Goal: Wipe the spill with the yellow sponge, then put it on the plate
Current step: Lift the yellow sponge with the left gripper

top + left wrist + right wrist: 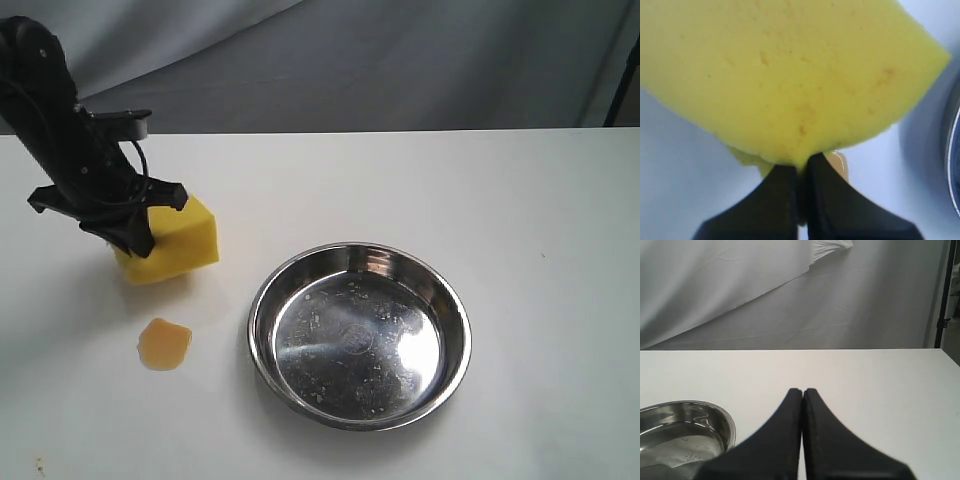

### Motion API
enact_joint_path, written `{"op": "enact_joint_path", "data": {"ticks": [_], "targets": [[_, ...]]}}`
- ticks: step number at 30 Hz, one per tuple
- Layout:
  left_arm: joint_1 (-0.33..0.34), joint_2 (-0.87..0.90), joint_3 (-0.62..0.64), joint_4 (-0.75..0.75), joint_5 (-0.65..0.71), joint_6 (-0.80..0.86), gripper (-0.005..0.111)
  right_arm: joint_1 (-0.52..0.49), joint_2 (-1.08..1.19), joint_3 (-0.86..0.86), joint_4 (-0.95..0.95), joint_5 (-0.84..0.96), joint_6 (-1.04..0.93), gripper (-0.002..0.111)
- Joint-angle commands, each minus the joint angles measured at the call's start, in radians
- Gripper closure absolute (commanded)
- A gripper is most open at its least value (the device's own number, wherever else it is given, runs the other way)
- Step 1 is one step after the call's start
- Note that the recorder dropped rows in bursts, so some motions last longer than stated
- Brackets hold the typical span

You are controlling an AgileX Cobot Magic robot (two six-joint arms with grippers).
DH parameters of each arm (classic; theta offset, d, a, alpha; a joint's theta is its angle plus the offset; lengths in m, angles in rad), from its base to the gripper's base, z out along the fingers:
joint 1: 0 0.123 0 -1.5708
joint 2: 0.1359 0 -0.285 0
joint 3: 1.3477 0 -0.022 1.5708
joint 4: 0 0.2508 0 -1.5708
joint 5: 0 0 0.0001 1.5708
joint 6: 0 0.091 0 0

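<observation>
The yellow sponge [178, 243] is pinched at one edge by my left gripper [128, 232], at the left of the white table. In the left wrist view the yellow sponge [790, 75] fills most of the picture, with the left gripper [801, 167] shut on its rim. The spill [164, 343], a small amber puddle, lies on the table just in front of the sponge; a sliver of the spill [838, 164] shows behind one finger. The plate [262, 300], a round steel dish, sits to the right of both. My right gripper [802, 391] is shut and empty, out of the exterior view.
The plate's rim [729, 421] shows beside the right gripper. A grey cloth backdrop [400, 60] hangs behind the table's far edge. A dark stand leg [625, 80] rises at the far right.
</observation>
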Motion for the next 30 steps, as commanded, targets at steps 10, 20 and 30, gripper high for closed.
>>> {"op": "enact_joint_path", "data": {"ticks": [10, 20, 30], "targets": [[-0.036, -0.043, -0.081, 0.035, 0.033, -0.16, 0.107, 0.003, -0.003, 0.004, 0.089, -0.004, 0.001, 0.108], [-0.119, 0.017, -0.23, 0.203, 0.039, -0.281, 0.107, 0.003, -0.003, 0.004, 0.157, -0.004, 0.001, 0.108], [-0.12, 0.148, -0.393, 0.217, 0.078, -0.307, 0.105, 0.003, -0.003, 0.004, 0.384, -0.004, 0.001, 0.108]]}}
